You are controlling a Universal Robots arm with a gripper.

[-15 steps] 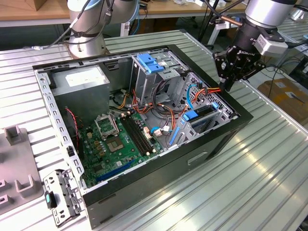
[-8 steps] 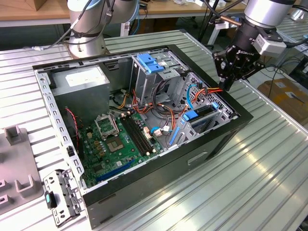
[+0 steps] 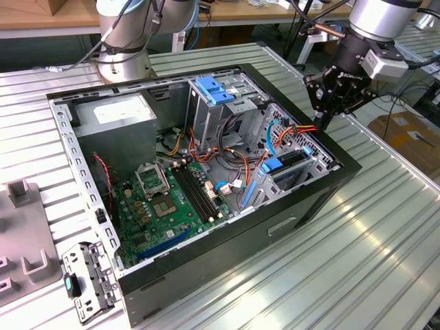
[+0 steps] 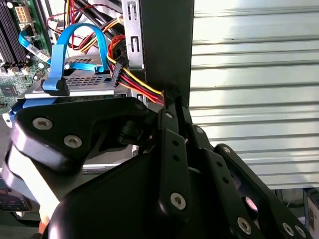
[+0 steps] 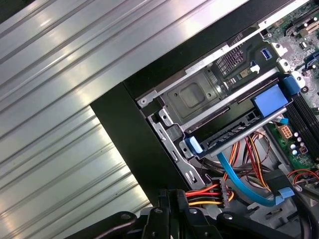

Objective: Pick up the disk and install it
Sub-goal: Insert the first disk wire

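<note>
Disk [image 5: 234, 132] in bay, tool [image 3: 322, 122] upright above

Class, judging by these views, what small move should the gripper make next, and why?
Probably carry the black connector of the red-and-yellow power cable toward the blue-railed drive bay: the black gripper is shut on its wires, and the connector hangs apart from the bay.
</note>
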